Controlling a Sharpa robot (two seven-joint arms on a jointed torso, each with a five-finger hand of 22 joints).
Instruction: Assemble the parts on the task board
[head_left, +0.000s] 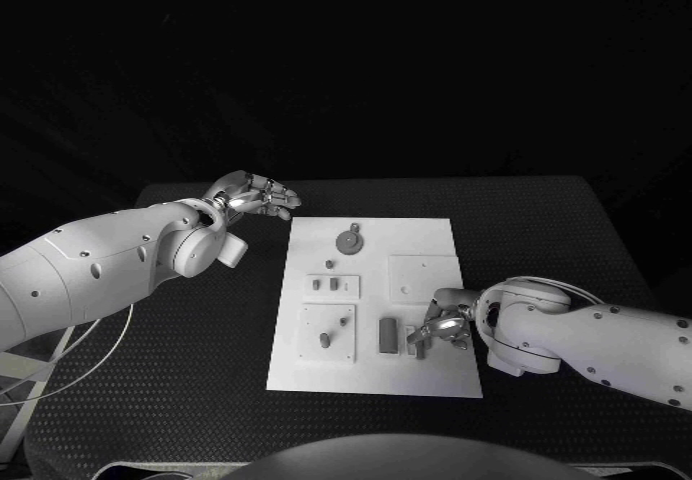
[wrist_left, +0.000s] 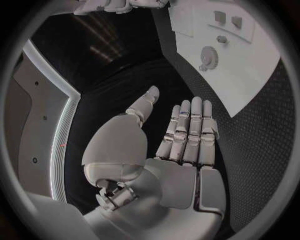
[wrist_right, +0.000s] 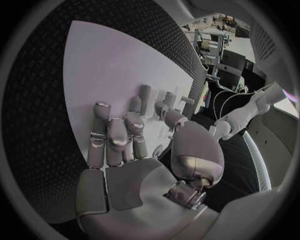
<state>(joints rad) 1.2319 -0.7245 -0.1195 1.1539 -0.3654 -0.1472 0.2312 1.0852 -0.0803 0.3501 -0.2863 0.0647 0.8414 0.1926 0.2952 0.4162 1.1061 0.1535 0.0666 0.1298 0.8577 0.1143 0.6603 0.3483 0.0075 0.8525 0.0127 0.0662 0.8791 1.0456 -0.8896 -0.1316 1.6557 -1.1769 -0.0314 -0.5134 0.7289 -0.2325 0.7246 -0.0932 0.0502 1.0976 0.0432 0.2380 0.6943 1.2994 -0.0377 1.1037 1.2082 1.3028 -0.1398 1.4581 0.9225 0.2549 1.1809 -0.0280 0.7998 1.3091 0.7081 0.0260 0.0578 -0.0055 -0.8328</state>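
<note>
The white task board lies in the middle of the black table. On it are a grey gear, small pegs on raised plates, and a dark upright block. My right hand is well above the board's near right part, its fingers opening above a small grey part beside the block. In the right wrist view the fingertips and thumb are above several small parts, and the grip is unclear. My left hand hovers open off the board's far left corner, with straight fingers and nothing in it.
The left wrist view has the board and gear beyond the fingers. A raised square plate sits on the board's right half. Black table surface stretches on both sides of the board.
</note>
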